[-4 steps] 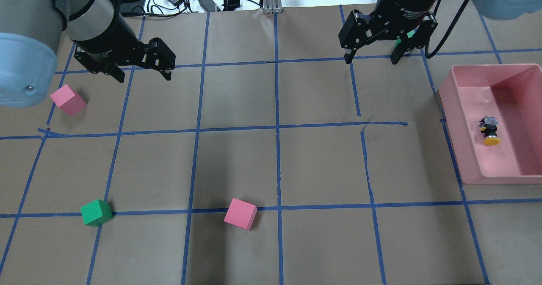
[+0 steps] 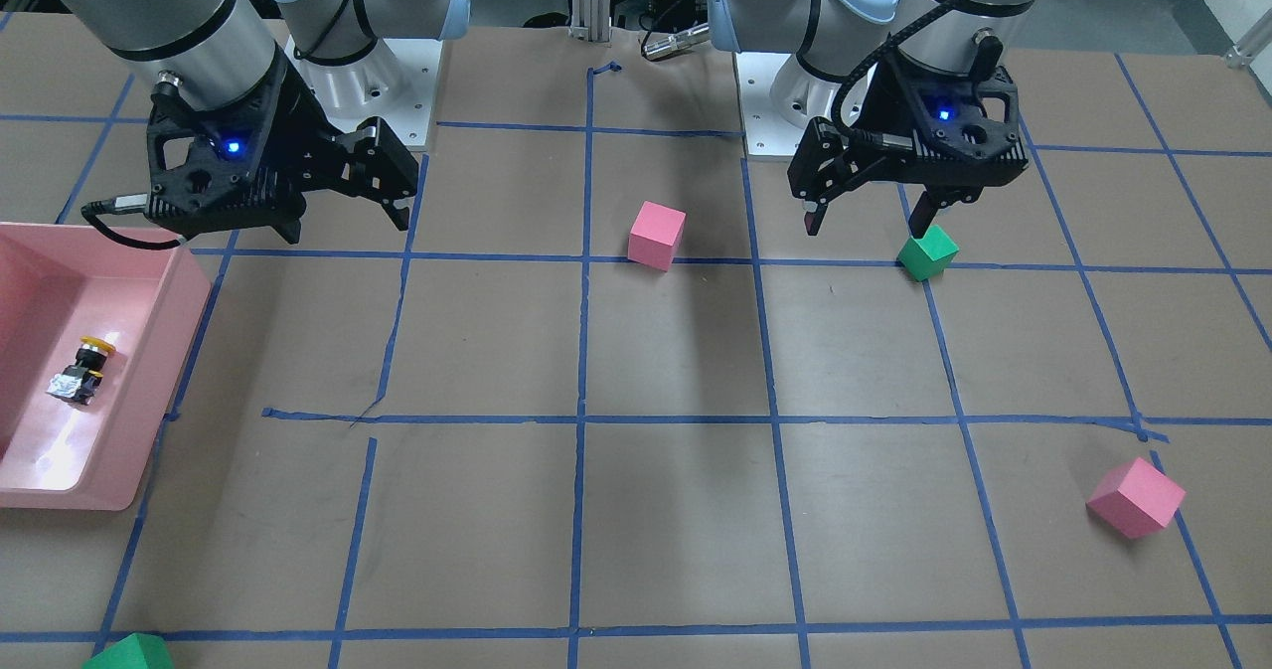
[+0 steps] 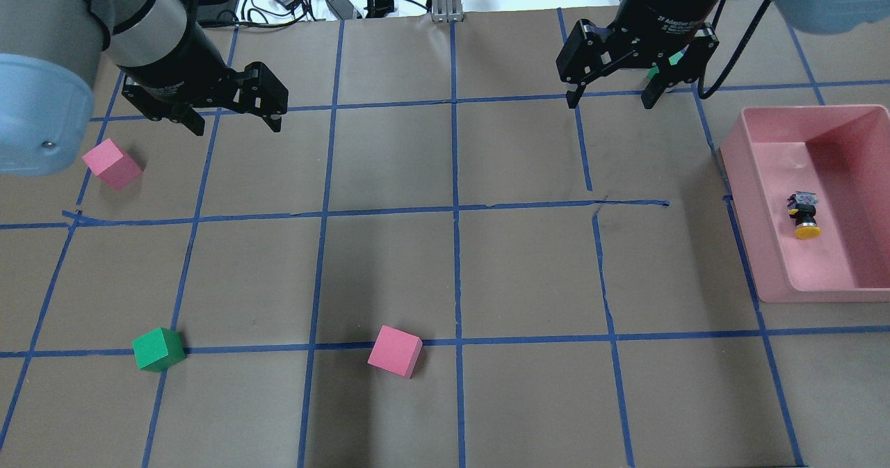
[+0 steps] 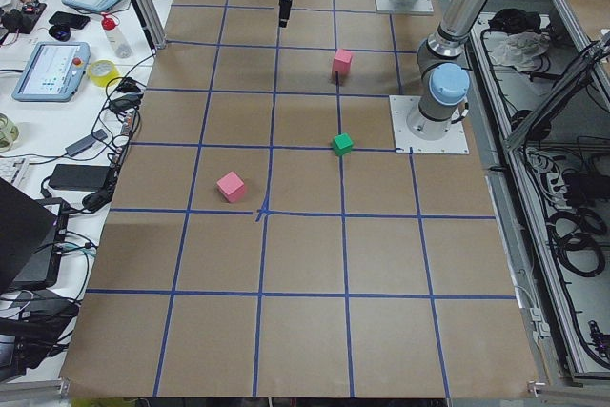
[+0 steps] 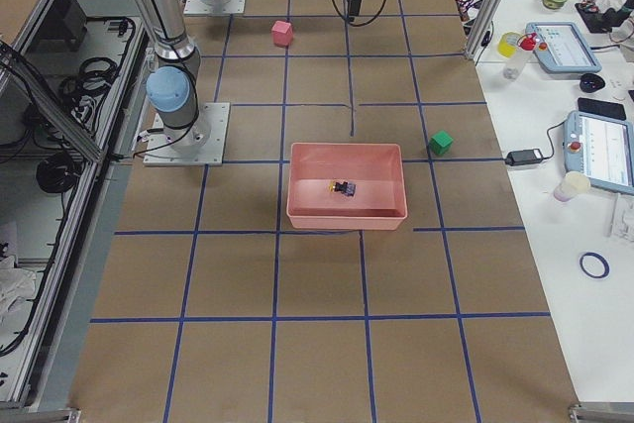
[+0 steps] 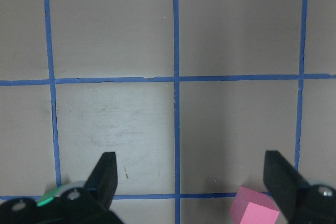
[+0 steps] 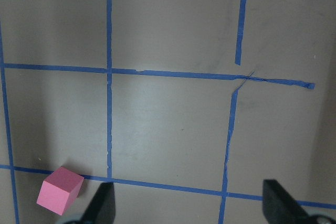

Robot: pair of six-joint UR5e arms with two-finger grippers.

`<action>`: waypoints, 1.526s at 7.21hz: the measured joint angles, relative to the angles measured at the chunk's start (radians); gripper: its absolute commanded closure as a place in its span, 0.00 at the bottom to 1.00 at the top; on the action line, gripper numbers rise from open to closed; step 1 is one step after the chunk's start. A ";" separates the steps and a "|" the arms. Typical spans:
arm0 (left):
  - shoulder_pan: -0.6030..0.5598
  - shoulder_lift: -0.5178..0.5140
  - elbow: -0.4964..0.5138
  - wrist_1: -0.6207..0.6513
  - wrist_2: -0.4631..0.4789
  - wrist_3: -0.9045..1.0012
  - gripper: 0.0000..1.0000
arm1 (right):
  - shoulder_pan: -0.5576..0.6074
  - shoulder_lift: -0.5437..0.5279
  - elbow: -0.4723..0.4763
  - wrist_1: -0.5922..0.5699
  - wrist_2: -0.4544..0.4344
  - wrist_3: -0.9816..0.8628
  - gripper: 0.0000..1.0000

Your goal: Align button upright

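The button (image 3: 805, 216) lies on its side on the floor of the pink bin (image 3: 747, 218), yellow cap toward the robot, silvery base away from it; it rests near the middle of the floor, apart from all the walls. The bin is open-topped with raised walls, and it sits on the table's (image 3: 389, 266) right side as the robot has it. In the overhead view the frame cuts off its outer wall.

The right gripper (image 3: 610, 101) hangs above the table, well apart from the bin; only blue-taped brown paper lies between it and the bin's near wall. Its fingers point down and are spread wide, with nothing between them. The right wrist view shows both tips at the lower edge, and the near pink cube (image 3: 394, 351) off to one side.

The left gripper (image 3: 236, 127) also hangs above the table with its fingers spread wide on nothing. The arm slants in from the robot's left. In the front-facing view the green cube (image 3: 158, 349) sits just under one fingertip, though the gripper is raised above it. The far pink cube (image 3: 111, 164) lies tilted to the tape lines, toward the table's left end.
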 measured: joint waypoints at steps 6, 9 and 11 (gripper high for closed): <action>0.000 0.000 0.000 0.000 0.000 0.000 0.00 | -0.002 -0.008 0.000 0.011 -0.003 0.001 0.00; 0.000 0.000 0.000 0.000 0.000 0.000 0.00 | -0.037 -0.006 0.000 0.007 -0.015 0.000 0.00; 0.000 0.000 0.000 0.000 0.002 0.000 0.00 | -0.166 0.000 0.001 -0.001 -0.071 -0.017 0.00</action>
